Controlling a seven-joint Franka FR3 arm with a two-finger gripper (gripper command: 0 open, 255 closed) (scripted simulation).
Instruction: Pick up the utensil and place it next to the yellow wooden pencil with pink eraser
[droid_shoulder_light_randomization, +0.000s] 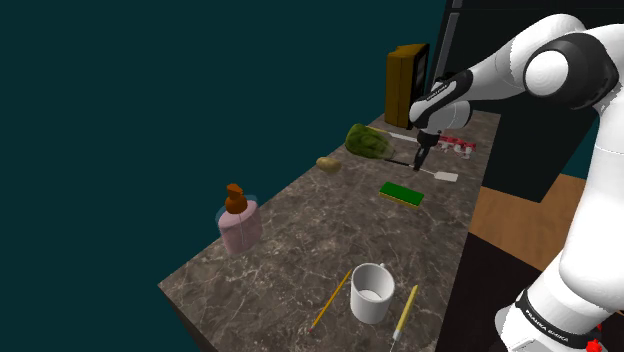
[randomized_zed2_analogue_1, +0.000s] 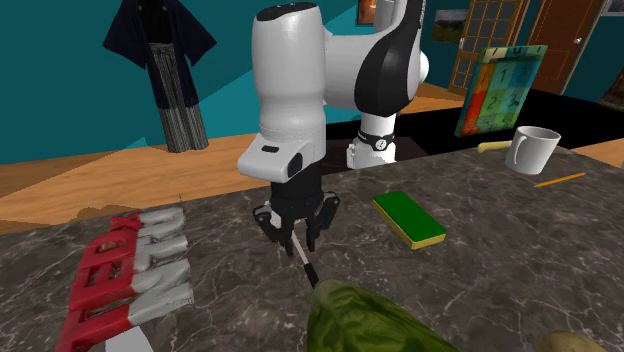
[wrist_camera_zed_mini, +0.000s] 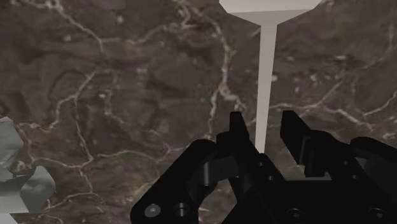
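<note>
The utensil is a thin spatula with a white shaft (wrist_camera_zed_mini: 264, 76) and a flat white blade (droid_shoulder_light_randomization: 447, 176), lying on the dark marble counter (droid_shoulder_light_randomization: 300, 230). My black gripper (droid_shoulder_light_randomization: 422, 158) hangs low over its shaft (randomized_zed2_analogue_1: 306, 266), near the counter's far end in the shoulder view. In the wrist view the gripper (wrist_camera_zed_mini: 264, 130) is open, its fingers standing either side of the shaft; the right finger shows a gap. A yellow pencil and a thicker yellow-handled tool lie at the near end, either side of a white mug (droid_shoulder_light_randomization: 370, 292).
A green sponge (droid_shoulder_light_randomization: 402, 193) lies just nearer than the utensil. A bumpy green lump (droid_shoulder_light_randomization: 368, 140) and a red-and-grey rack (randomized_zed2_analogue_1: 130, 275) flank the gripper. A pink soap bottle (droid_shoulder_light_randomization: 238, 220) stands at the counter's left edge, and a brown box (droid_shoulder_light_randomization: 405, 85) at the far end.
</note>
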